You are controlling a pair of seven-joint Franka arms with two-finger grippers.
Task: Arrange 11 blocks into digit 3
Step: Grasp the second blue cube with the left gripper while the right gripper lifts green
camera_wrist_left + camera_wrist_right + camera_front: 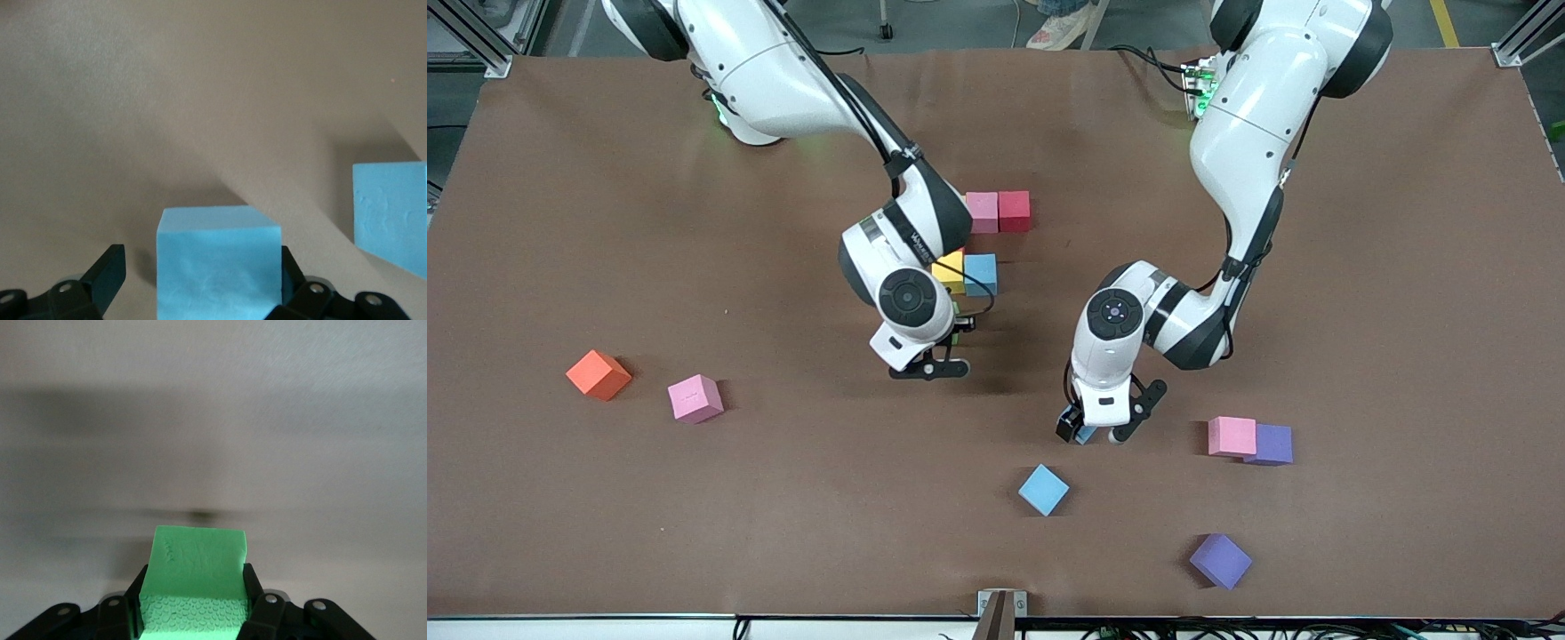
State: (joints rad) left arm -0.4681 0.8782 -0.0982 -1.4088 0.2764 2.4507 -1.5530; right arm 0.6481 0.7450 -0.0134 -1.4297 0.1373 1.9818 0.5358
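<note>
- Brown matte desk (605, 533) fills the scene, with loose cubes scattered and no container anywhere on it.
- Nearest the front camera lies a purple cube (1220, 561), turned at an angle; a little farther, a light blue cube (1043, 490) sits alone, also skewed.
- Farther again, a pink cube (1232, 436) touches a second purple cube (1271, 444), toward the left arm's end.
- Left gripper (1100, 433) is down at the desk, its fingers spread on either side of another light blue block (218, 260); 1 finger looks to touch it while a gap shows at the other, so it is not yet pinched.
- Toward the right arm's end, an orange cube (599, 374) and a lone pink cube (695, 397) rest near each other but apart.
- Right gripper (193, 603) pinches a green block (195, 580) over the desk, just by the started figure.
- That figure is farthest: yellow cube (950, 271) touching blue cube (981, 274), then pink cube (982, 212) touching red cube (1014, 211).
- Judging by the dimpled green surface, these foam blocks are light and soft; grip 2 flat parallel faces squarely, gently, since skewed cubes may twist.
</note>
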